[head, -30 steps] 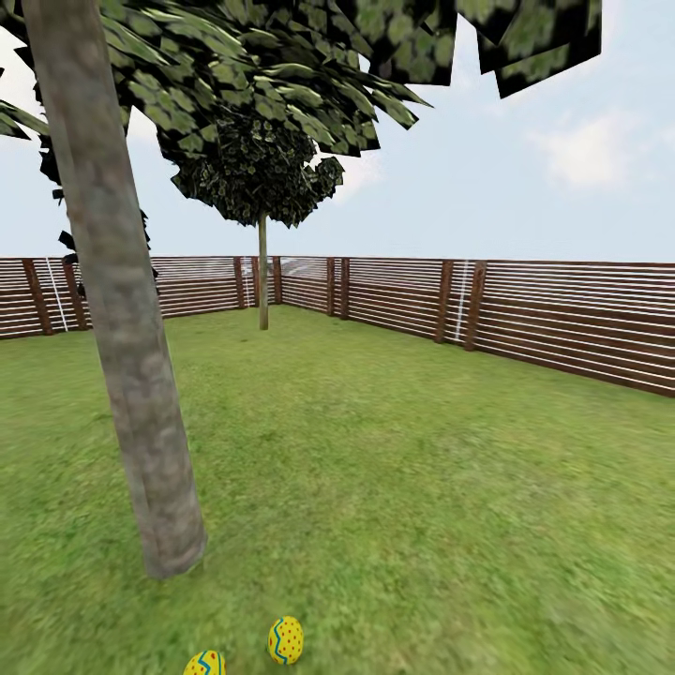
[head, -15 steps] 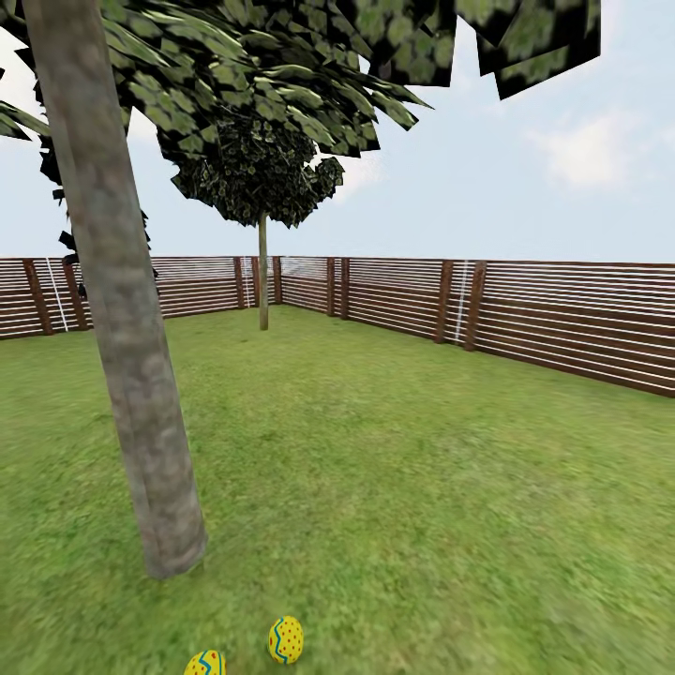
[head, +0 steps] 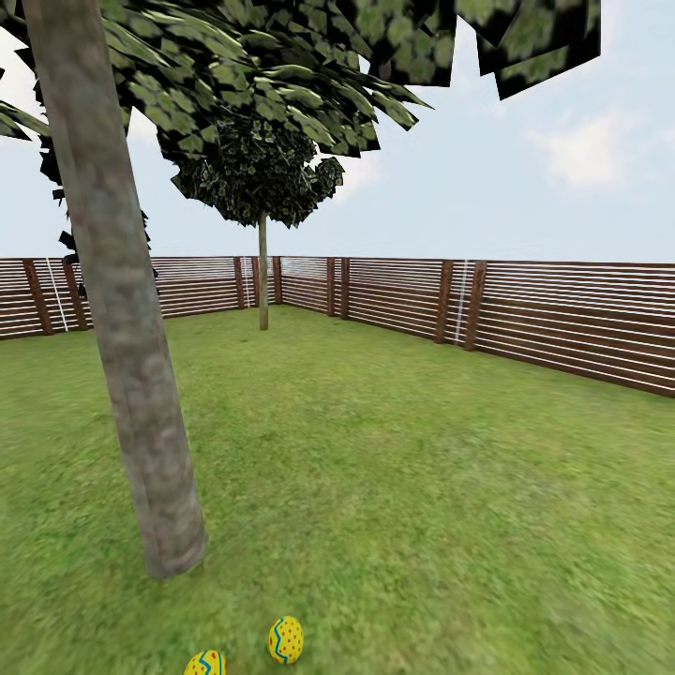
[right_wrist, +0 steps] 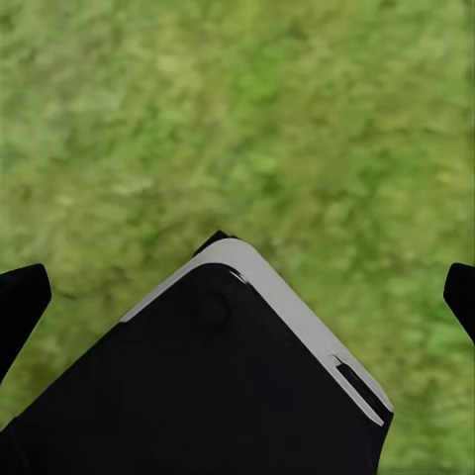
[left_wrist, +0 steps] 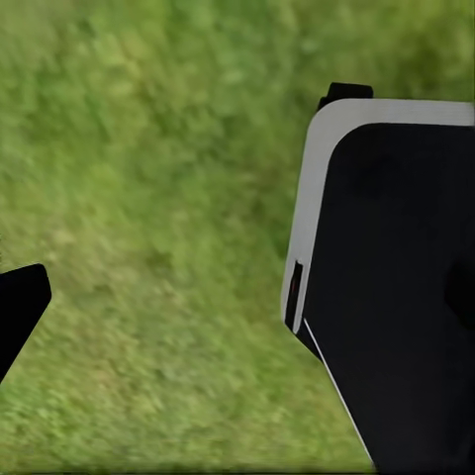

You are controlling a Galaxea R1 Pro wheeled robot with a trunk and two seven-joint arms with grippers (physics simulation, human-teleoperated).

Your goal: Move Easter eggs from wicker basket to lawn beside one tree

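Note:
Two yellow Easter eggs lie on the lawn (head: 422, 487) just in front of the thick grey-brown tree (head: 131, 356). One egg (head: 286, 640) carries red dots and a blue zigzag. The other egg (head: 204, 665) is cut by the picture's lower edge. The wicker basket is out of view. My left gripper (left_wrist: 237, 297) hangs open over bare grass, with one black fingertip (left_wrist: 20, 307) at the picture's edge. My right gripper (right_wrist: 237, 297) is open too, its fingertips (right_wrist: 20, 297) wide apart and nothing held; a black, white-edged panel of my own body (right_wrist: 218, 386) lies under it.
A brown slat fence (head: 525, 319) encloses the garden at the back and right. A thin-trunked tree (head: 263, 281) with dark foliage stands far off by the fence corner. Open grass stretches to the right of the near trunk.

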